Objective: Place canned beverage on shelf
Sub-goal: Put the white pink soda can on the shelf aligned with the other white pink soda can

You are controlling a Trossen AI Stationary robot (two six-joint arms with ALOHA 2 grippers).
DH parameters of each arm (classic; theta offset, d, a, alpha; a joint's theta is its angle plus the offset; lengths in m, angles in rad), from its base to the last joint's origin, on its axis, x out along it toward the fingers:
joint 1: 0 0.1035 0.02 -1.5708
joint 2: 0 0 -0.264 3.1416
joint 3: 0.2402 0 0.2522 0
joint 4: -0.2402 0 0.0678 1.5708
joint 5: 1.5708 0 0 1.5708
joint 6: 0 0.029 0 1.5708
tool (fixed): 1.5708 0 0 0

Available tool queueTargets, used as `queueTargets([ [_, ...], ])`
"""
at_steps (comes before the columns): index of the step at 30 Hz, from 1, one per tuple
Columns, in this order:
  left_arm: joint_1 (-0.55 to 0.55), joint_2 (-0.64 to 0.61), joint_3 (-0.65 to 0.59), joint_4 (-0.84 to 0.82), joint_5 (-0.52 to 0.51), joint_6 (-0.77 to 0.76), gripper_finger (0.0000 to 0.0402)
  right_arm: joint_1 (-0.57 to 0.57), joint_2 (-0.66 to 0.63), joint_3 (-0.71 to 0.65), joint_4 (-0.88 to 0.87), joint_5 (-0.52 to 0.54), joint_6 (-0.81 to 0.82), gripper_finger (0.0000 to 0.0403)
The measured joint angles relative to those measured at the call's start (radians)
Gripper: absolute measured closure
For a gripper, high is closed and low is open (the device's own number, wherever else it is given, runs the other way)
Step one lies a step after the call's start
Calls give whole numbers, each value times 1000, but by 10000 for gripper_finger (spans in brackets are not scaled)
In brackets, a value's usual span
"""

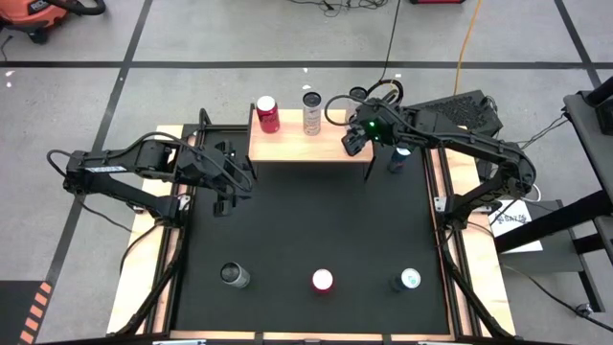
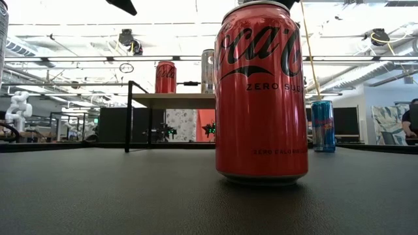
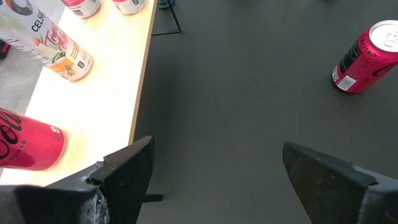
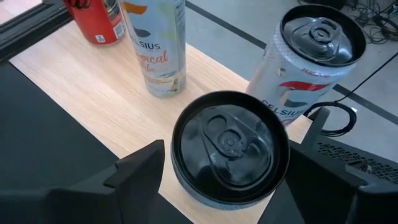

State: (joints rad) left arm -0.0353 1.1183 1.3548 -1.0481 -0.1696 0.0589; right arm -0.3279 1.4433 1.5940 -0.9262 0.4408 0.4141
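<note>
A tall red cola can (image 2: 261, 91) is filling the low view, cropped at its top, while the left gripper (image 1: 228, 182) is hovering open beside the light-wood shelf (image 1: 287, 144), and the right gripper (image 4: 224, 180), jaws spread, is straddling a black-topped can (image 4: 229, 146) standing there.

Between the right end effector's (image 4: 224, 171) dark fingers sits a black-topped silver can (image 4: 230, 148). Just beyond it on the light natural-wood shelf (image 4: 106, 93): a white Celsius can (image 4: 155, 43) with orange lettering, then a red cola can (image 4: 96, 18).
</note>
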Motion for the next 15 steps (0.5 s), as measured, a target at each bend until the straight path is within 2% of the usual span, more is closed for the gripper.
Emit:
queueTargets([
  [15, 0, 0, 0, 0, 0, 0, 47, -7, -24, 0, 25, 11, -30, 103],
])
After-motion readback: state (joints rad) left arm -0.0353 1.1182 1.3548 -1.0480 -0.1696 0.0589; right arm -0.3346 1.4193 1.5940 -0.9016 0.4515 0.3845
